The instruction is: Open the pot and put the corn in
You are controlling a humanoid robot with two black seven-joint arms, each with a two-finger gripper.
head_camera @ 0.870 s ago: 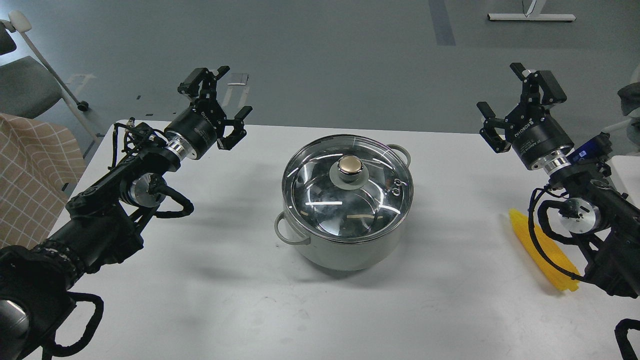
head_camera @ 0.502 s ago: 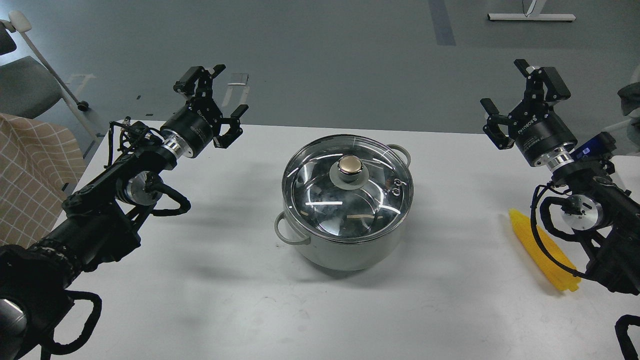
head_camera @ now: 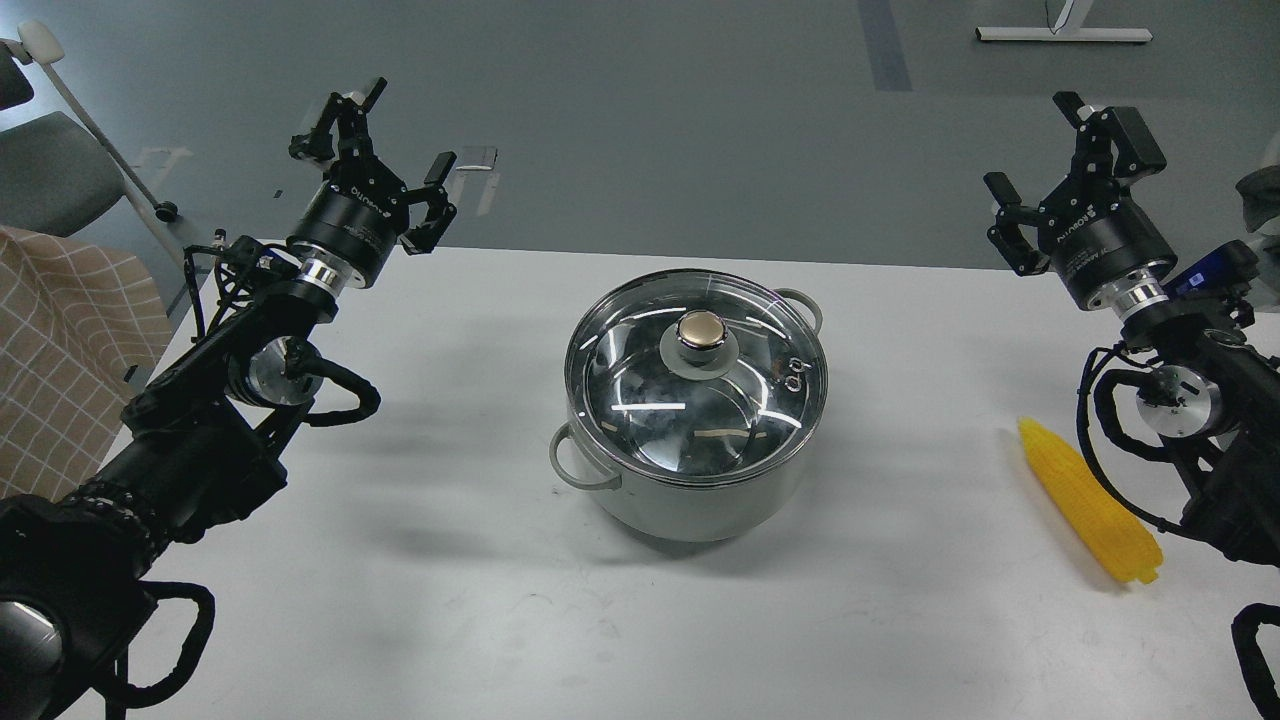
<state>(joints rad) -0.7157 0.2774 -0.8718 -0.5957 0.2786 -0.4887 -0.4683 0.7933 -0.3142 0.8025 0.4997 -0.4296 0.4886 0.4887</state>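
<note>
With both the left pincer (head_camera: 375,150) and right pincer (head_camera: 1070,160) spread wide and empty at the upper corners, one should descend squarely onto the lid's knob (head_camera: 702,331) atop the centred pot (head_camera: 690,500), leaving the corn (head_camera: 1088,513) lower right on the tabletop (head_camera: 400,600).

A white table (head_camera: 420,620) stands on grey floor, with a checked tan cloth (head_camera: 60,340) at far left.
</note>
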